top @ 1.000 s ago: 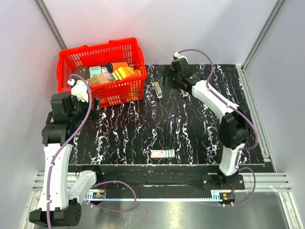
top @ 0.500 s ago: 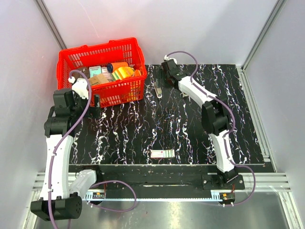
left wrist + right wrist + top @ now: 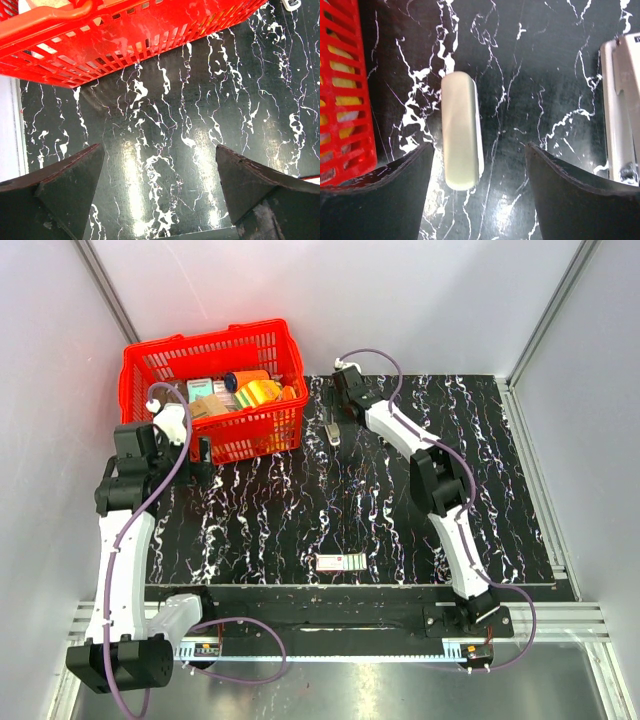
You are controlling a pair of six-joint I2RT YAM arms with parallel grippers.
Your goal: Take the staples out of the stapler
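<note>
Right end effector [image 3: 479, 150] swung in from further right, now straddling small slim grey-beige stapler [image 3: 461, 130] lying just right of red plastic basket [image 3: 135, 360] on table. Wide but narrowing, no contact yet, so grab looks close. Left end effector [image 3: 157, 150] wide, empty, in front of basket.

Top view looks down from behind; both close wrist views share the red basket [image 3: 100, 45].

stapler [image 3: 333, 432] right of basket [image 3: 250, 436], box [image 3: 341, 562] nearer
</note>
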